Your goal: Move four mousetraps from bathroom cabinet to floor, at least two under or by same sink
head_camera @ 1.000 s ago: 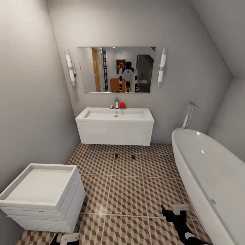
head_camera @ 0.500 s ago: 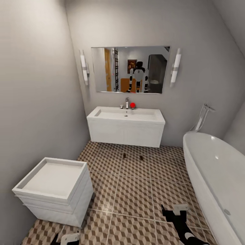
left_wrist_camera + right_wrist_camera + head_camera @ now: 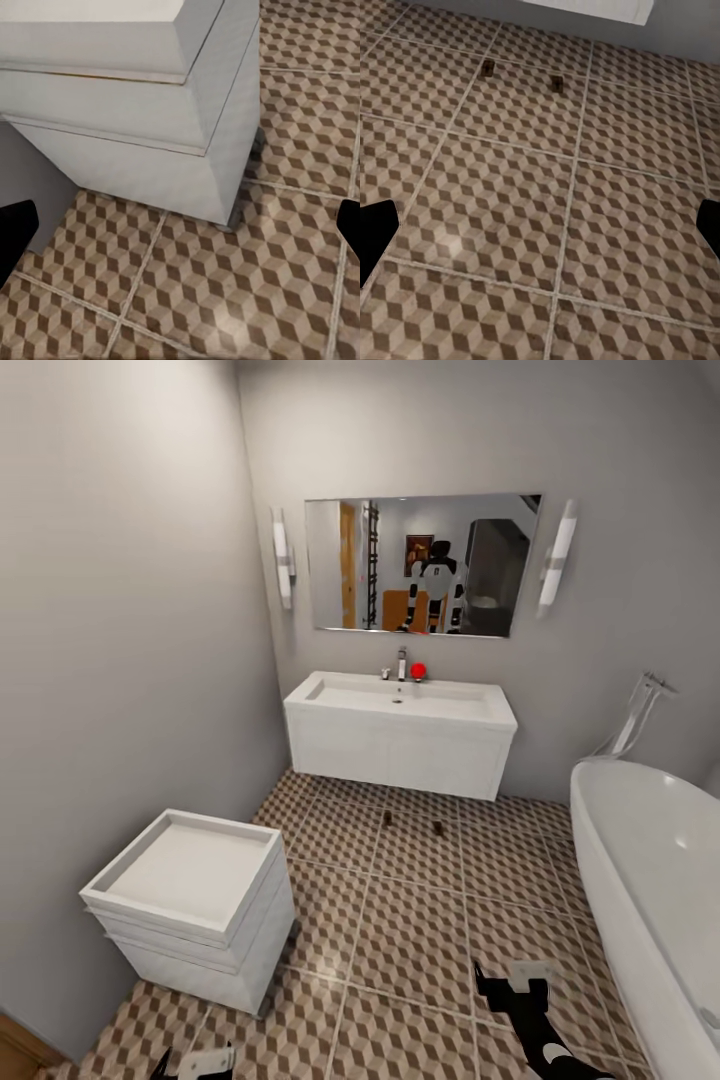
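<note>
Two mousetraps (image 3: 387, 818) (image 3: 438, 827) side by side, long axes toward the sink (image 3: 400, 705).

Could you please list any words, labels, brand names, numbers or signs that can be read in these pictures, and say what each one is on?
There is no readable text in any view.
The small framed picture reflected in the mirror is too small and blurred to tell whether it carries writing.
The sink, the white drawer unit, the bathtub and the bathroom floor bear no lettering.
The two mousetraps show no markings.
</note>
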Tool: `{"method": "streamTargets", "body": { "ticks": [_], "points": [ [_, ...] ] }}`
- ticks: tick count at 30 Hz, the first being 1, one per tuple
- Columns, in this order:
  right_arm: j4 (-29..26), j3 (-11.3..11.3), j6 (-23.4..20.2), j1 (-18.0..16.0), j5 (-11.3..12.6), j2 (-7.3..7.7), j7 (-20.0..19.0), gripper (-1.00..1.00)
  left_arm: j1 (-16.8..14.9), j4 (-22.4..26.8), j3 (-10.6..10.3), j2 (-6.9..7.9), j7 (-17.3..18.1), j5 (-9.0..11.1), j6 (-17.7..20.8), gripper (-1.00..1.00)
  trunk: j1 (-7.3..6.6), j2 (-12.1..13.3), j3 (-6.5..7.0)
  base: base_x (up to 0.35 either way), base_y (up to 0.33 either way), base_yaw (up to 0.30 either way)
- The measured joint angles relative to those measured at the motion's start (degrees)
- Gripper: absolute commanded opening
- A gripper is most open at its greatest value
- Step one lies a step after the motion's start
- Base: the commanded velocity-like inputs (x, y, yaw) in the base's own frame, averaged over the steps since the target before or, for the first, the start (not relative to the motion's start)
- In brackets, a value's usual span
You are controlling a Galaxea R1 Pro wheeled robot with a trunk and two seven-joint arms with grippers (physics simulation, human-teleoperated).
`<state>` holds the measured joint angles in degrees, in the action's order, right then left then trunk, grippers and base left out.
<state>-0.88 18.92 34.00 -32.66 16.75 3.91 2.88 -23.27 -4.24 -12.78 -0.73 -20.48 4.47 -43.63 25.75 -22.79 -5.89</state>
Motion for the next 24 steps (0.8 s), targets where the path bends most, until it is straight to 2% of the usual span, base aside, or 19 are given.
{"method": "streamTargets", "body": {
  "ticks": [6,17,24],
  "points": [
    [0.0,0.0,0.0,0.0,0.0,0.01,0.0,1.00,0.1,0.0,0.0,-0.01,0.0,0.0,0.0,1.00,0.02,0.0,0.00,-0.096,0.000,0.190],
    [0.0,0.0,0.0,0.0,0.0,-0.05,0.0,1.00,0.4,0.0,0.0,-0.01,0.0,0.0,0.0,1.00,0.03,0.0,0.00,-0.282,0.000,0.195],
    [0.0,0.0,0.0,0.0,0.0,-0.53,0.0,1.00,0.5,0.0,0.0,-0.01,0.0,0.0,0.0,1.00,0.00,0.0,0.00,-0.060,0.000,0.225]
  ]
}}
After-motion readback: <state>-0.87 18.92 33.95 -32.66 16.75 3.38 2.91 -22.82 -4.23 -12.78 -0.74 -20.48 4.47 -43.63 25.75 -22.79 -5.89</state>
